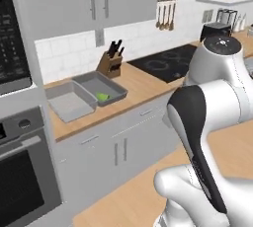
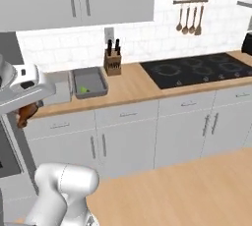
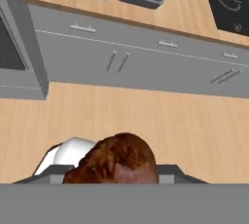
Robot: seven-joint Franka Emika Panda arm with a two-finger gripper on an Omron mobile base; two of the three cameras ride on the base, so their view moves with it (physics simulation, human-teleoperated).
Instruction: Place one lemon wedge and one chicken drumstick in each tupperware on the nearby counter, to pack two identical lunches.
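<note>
We're facing a light wooden counter (image 1: pixel 143 90) over grey drawer fronts, black cooktop (image 2: pixel 202 70) to its right, knife block (image 2: pixel 113 64) by the tiled wall. Gripper (image 2: pixel 27 114) hangs off the worktop's left end, jaws clamped on a chicken drumstick (image 3: pixel 116 162). Two tupperwares side by side near the back edge: right tupperware (image 1: pixel 101 87) holds one lemon wedge (image 1: pixel 103 96); left tupperware (image 1: pixel 69 102) is bare.

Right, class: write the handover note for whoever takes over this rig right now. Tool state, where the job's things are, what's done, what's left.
Tool: shut on a chicken drumstick, held above the floor, short of the counter.
Two tupperwares sit side by side on the counter by the knife block.
Done: one lemon wedge in the right tupperware.
Left: this drumstick into a tupperware; second lemon wedge and second drumstick.
</note>
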